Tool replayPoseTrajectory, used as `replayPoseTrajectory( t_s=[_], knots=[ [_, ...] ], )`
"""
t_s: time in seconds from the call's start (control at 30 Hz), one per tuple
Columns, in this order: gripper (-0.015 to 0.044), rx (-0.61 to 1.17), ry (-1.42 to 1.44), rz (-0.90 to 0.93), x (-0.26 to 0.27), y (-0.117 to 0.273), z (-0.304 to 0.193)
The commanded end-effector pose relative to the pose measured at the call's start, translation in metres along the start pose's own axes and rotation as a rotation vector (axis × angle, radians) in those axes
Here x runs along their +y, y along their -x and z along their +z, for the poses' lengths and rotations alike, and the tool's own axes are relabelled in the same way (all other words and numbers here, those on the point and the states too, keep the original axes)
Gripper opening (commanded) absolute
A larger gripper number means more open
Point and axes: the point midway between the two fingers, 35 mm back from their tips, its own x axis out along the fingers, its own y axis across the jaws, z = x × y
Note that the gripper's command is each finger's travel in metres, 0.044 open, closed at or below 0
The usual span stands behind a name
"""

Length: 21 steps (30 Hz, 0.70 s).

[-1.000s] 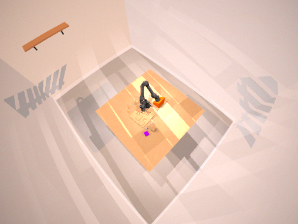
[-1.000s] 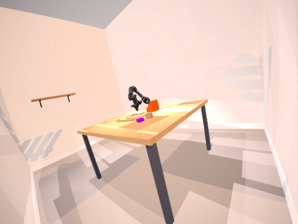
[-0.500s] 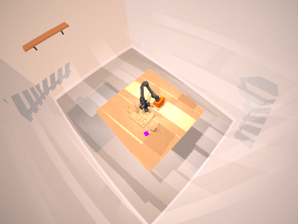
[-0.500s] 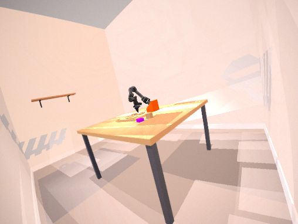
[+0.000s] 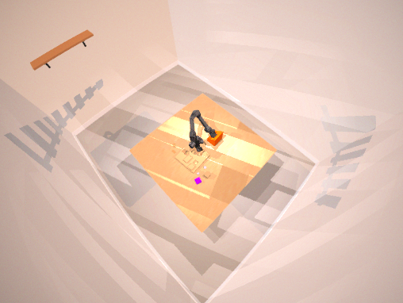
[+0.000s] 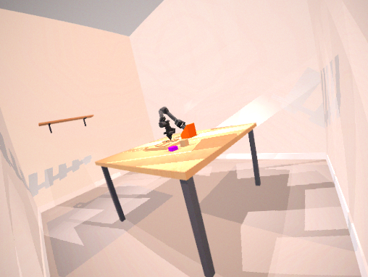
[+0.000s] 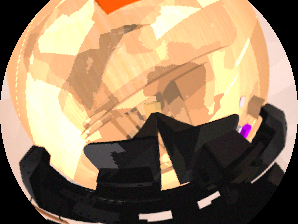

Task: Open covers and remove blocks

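Puzzle board [image 5: 183, 159] on wooden table [image 5: 202, 214] [image 6: 156, 164], pale walls [image 5: 258, 24] [image 6: 224, 54].

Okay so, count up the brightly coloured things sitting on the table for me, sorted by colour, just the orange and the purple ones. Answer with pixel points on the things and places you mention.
Orange block [image 5: 214, 139] [image 6: 189, 131]: 1
Purple block [image 5: 197, 181] [image 6: 173, 149]: 1
Total: 2
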Motion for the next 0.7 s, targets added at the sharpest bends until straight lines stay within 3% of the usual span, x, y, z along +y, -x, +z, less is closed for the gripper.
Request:
replayPoseTrajectory(
  t_s=[0.0, 0.67],
  knots=[
    [0.0000, -0.003, 0.012, 0.009, 0.0010, -0.0055, 0.0019],
    [0.0000, -0.003, 0.015, 0.009, 0.0035, -0.0101, -0.0069]
  ],
)
